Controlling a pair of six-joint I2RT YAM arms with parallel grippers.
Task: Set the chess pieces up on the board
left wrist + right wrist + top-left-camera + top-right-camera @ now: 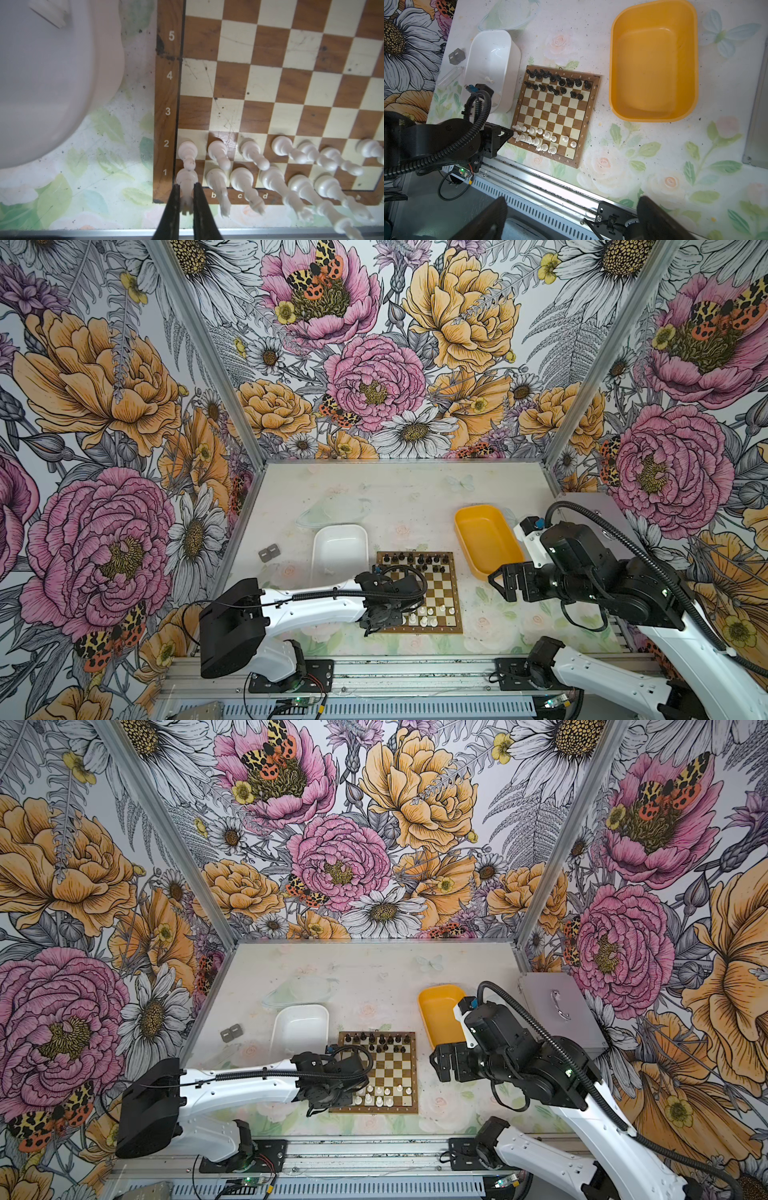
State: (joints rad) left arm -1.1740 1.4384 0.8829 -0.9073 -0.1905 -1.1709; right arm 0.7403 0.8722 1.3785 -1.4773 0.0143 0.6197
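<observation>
The board point(432, 593) point(390, 1073) point(556, 116) lies at the table's front middle. Black chess pieces point(419, 562) point(556, 83) fill its two far rows. White chess pieces point(428, 614) point(291, 158) point(542, 139) stand on its two near rows. My left gripper point(186, 185) point(369, 630) is at the board's near left corner, shut on a white rook point(187, 178) that stands on the corner square. One more white piece point(489, 80) lies in the white tray. My right gripper point(496, 580) point(571, 199) hovers open and empty to the right of the board.
The white tray point(338, 526) point(52, 83) sits left of the board's far half. A yellow tray point(461, 531) point(612, 62) is to the right. A clear lid point(332, 510) lies behind them, two small grey blocks point(269, 552) at the left, and a grey metal case point(557, 1011) at the far right.
</observation>
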